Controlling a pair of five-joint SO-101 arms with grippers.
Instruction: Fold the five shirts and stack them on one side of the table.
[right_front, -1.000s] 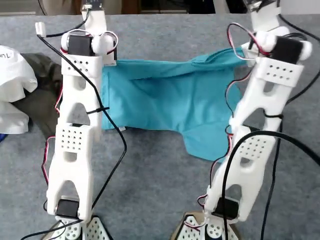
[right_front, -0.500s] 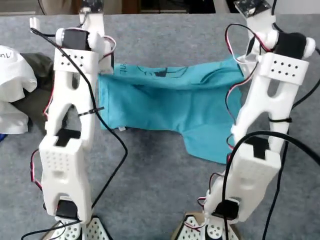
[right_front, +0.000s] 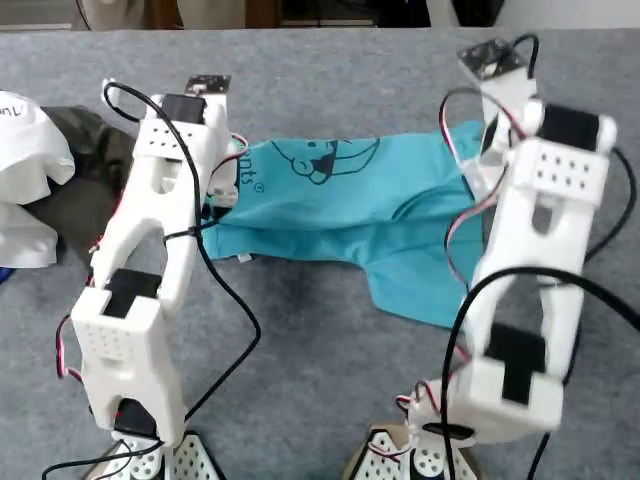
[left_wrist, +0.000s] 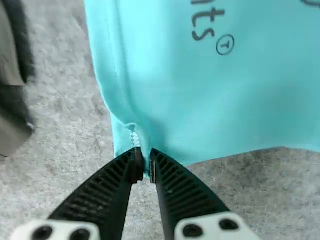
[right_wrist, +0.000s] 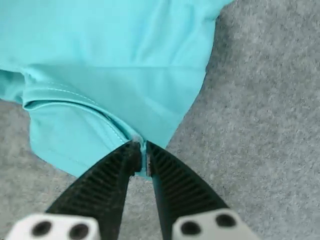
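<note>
A teal shirt (right_front: 340, 200) with dark print lies across the middle of the grey table, folded over on itself, one sleeve (right_front: 415, 285) sticking out toward the front. My left gripper (left_wrist: 142, 167) is shut on the teal shirt's (left_wrist: 200, 90) hemmed edge at its left side. My right gripper (right_wrist: 142, 150) is shut on a folded corner of the teal shirt (right_wrist: 115, 60) at its right side. In the high view the left arm (right_front: 165, 200) stands over the shirt's left end and the right arm (right_front: 535, 210) over its right end.
At the table's left edge lie a white shirt (right_front: 25, 175) and a dark olive one (right_front: 85, 180), partly under it. Bare grey felt (right_front: 300, 340) stretches in front of the teal shirt between the two arm bases.
Both grippers have pulled the shirt's far edge toward the front, folding it over. The printed side now shows on top, and both arms have drawn back.
</note>
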